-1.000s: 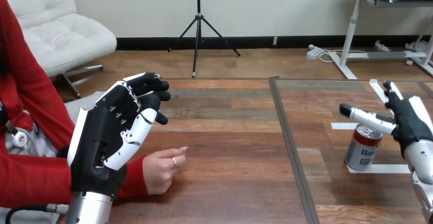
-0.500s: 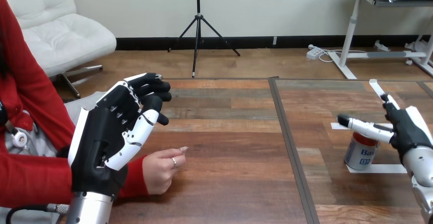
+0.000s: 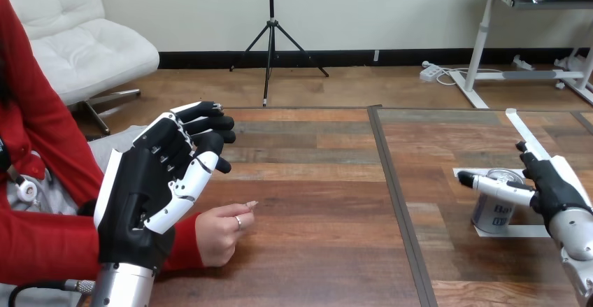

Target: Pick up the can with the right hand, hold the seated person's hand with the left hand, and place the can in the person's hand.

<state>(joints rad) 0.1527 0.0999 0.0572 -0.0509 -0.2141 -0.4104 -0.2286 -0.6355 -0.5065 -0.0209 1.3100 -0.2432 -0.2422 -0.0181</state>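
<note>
Metal can (image 3: 494, 216), red and white, upright on the tabletop (image 3: 315, 202) at the right side. Stands on a white tape mark (image 3: 521, 231). Sits well apart from the person's hand (image 3: 218, 233), far over at the left.

Just beside the can, the right hand (image 3: 551, 181), spread wide. Thumb straight across the front of the can near its top, fingers pointing up past the far side. Not closed on the can yet. Touching it or not, hard to tell.

Over at the left, the left hand (image 3: 150, 188), up above the red sleeve. Fingers loose and a bit bent, holding nothing. Down beside it, the person's hand, loosely curled, resting on the tabletop. No wrap around it yet.

Looks like the grabbing step, with most of the job left to do.

Probably a light can, heavier if full. Thin walls, so likely to dent under a hard squeeze. Smooth and round too, so likely slippery, and quick to roll if tipped over. Best to take hold around the middle of the side, thumb on one face and fingers on the other, not up at the rim. Needs a soft but steady squeeze, then a lift straight up. Better kept upright all the way over, and set down gently in the person's palm.
</note>
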